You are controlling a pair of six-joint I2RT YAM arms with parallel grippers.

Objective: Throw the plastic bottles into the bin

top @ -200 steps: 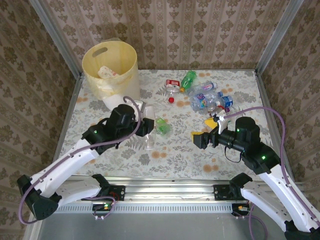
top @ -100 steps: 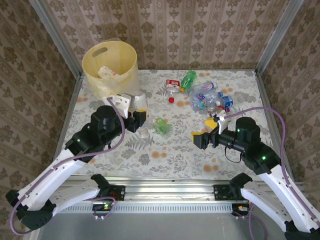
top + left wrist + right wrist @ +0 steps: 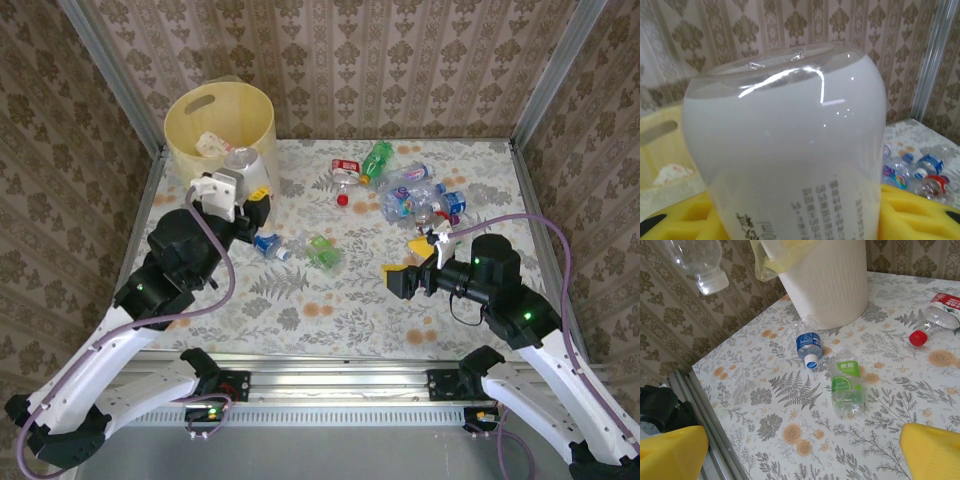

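My left tool grips a clear bottle, with yellow fingers on both sides of it; from above, the bottle is just by the bin; my left wrist view shows small print on it; my right tool hangs wide open over the table, holding nothing.

1. 2 arms, the left arm and the right arm: white shells, black joints.
2. 1 purple cable runs along each arm.
3. Small green lights dot the joints.
4. Blocky yellow fingers.
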